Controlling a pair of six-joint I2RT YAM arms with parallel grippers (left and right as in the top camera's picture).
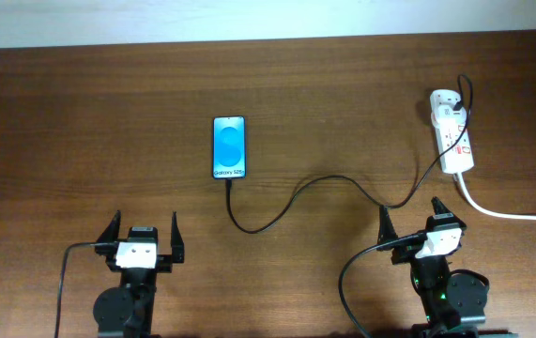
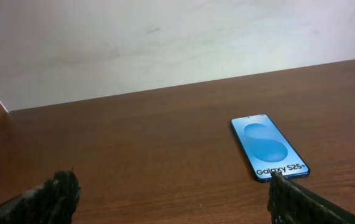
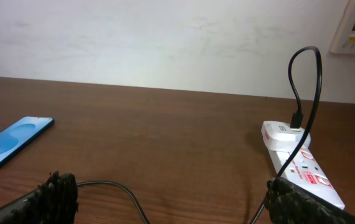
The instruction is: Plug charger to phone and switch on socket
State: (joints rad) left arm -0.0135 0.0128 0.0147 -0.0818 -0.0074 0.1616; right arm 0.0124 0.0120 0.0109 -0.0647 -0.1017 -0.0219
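The phone (image 1: 229, 147) lies flat mid-table, blue screen up, "Galaxy" text at its near end; it also shows in the left wrist view (image 2: 269, 146) and the right wrist view (image 3: 12, 142). The thin black charger cable (image 1: 305, 188) runs from the phone's near end in a loop across the table to a white adapter on the far end of the socket (image 1: 453, 130), a white power strip with red marks, also seen in the right wrist view (image 3: 301, 168). My left gripper (image 1: 142, 237) is open and empty, near the front edge. My right gripper (image 1: 418, 220) is open and empty, near the socket's front end.
The socket's thick white cord (image 1: 512, 214) trails off to the right edge. The robots' thicker black cables (image 1: 343, 282) loop by the arm bases at the front. A pale wall (image 2: 165, 43) runs along the table's far edge.
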